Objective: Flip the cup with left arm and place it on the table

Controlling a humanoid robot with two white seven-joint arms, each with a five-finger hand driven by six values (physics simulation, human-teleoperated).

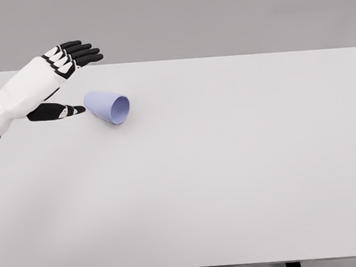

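Count: one pale lavender plastic cup (108, 106), one white rectangular tabletop (230, 179), one of my hands (61, 74) visible.

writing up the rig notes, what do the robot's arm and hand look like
Only the left arm shows: a smooth white shell forearm, a dark band at its lower edge. The left hand has a white back plate with black seams, and black segmented fingers and thumb. No cables or markings visible.

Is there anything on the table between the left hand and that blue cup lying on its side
Nothing visible. The left hand is open just left of the cup, its thumb nearly at the cup's closed end, with only bare table around.
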